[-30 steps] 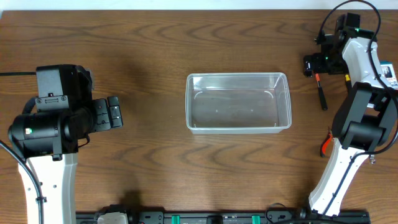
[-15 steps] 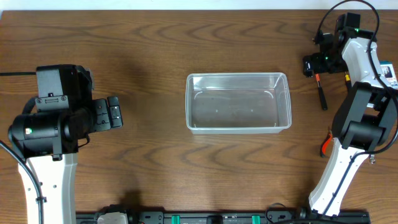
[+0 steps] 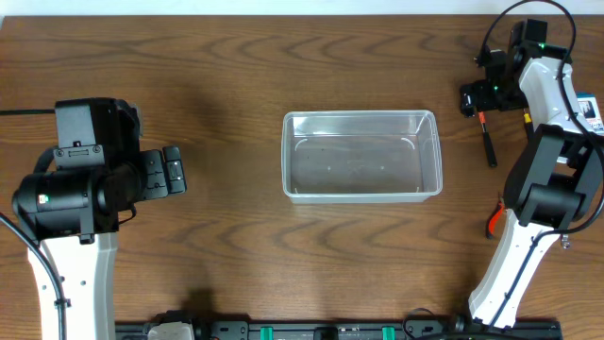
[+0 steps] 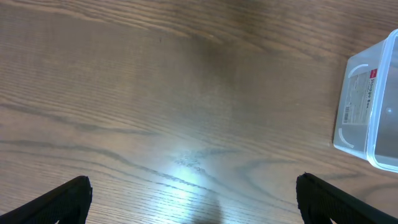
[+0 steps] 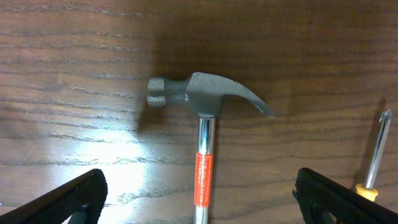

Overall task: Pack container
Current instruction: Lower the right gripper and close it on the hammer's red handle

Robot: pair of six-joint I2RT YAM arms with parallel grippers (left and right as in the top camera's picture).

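The container point(image 3: 361, 156), a clear rectangular tub with nothing inside, stands mid-table; its corner point(image 4: 372, 106) shows at the right edge of the left wrist view. My right gripper point(image 3: 475, 98) hovers at the far right, open, over a hammer point(image 3: 488, 142). In the right wrist view the hammer point(image 5: 203, 99) lies with its steel head away from me. Its red-labelled shaft runs between the wide-apart fingers of the right gripper point(image 5: 205, 202), touching neither. My left gripper point(image 3: 175, 171) hangs open at the left over bare wood, and nothing lies between the fingers of the left gripper point(image 4: 196, 202).
A screwdriver point(image 5: 376, 155) with a yellow handle lies just right of the hammer. Orange-handled pliers point(image 3: 493, 219) lie near the right arm's base. A small blue-and-white box point(image 3: 591, 110) sits at the right table edge.
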